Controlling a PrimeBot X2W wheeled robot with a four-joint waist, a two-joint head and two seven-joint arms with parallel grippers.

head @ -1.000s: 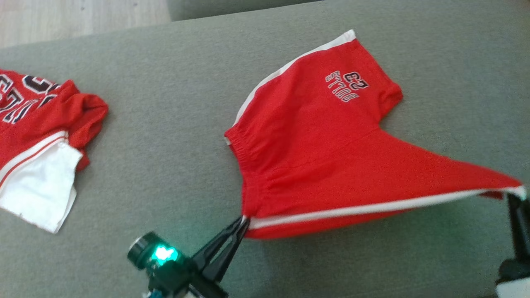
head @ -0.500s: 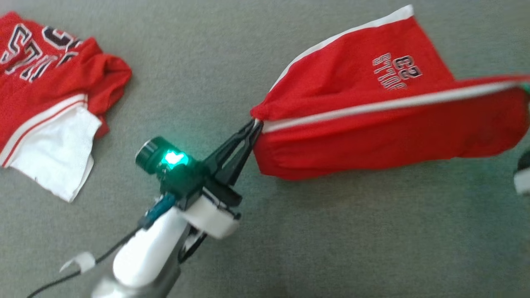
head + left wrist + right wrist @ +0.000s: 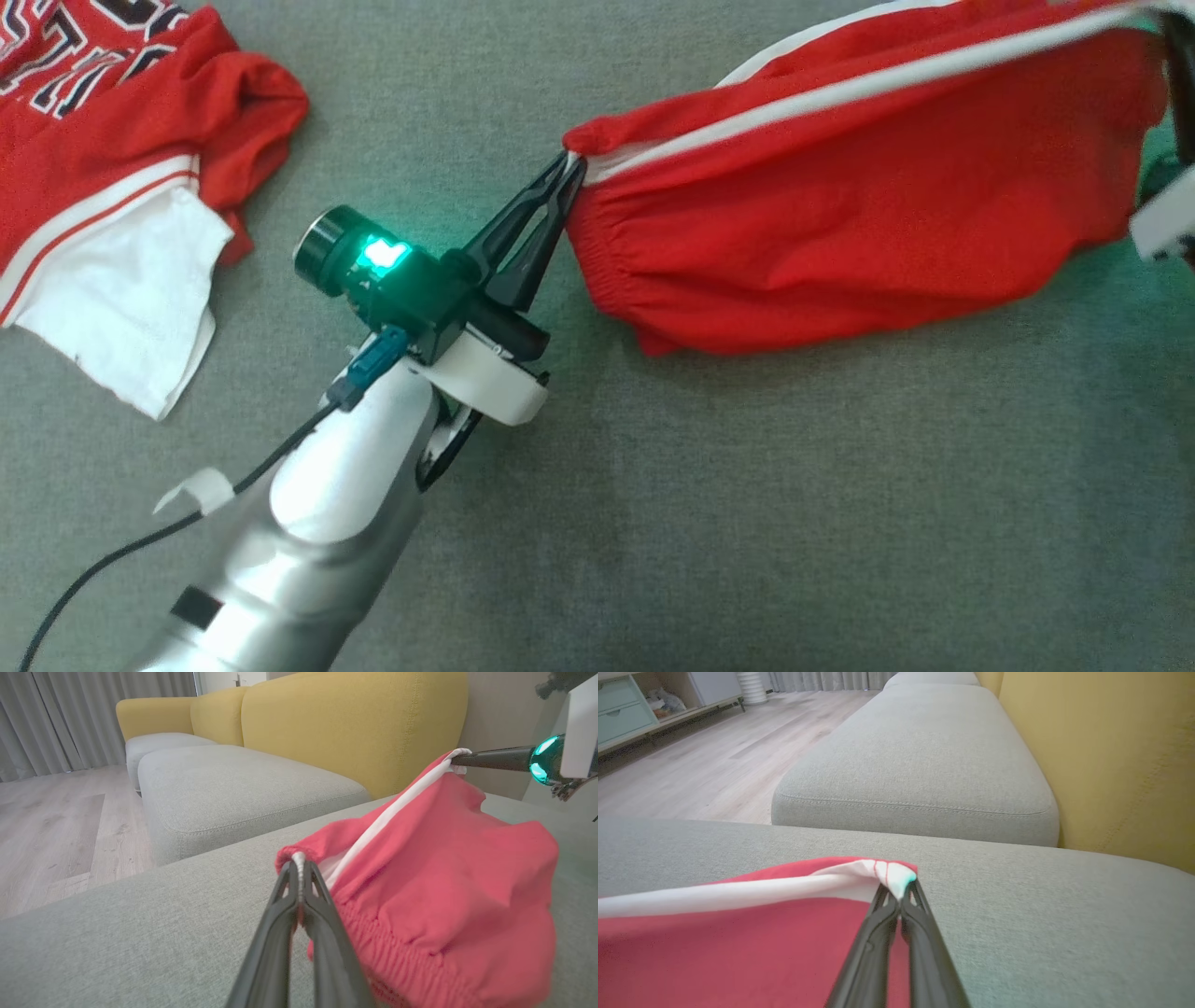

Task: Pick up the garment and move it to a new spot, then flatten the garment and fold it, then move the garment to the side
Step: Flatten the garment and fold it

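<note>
Across the upper right of the head view, the red shorts [image 3: 840,215] were found stretched over the grey cushion [image 3: 747,523], held up between both grippers. The left gripper [image 3: 571,170] was noted clenched on the waistband corner near centre frame. The right gripper [image 3: 901,893] was recorded clamped on the white-trimmed corner at the top right edge. A red jersey [image 3: 112,140] was observed lying at the upper left, well apart.

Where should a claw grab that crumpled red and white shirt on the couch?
Probably the white corner of the shirt, coming from the robot's near side: that flap lies flat and pokes out toward the robot, while the red part is bunched up.
</note>
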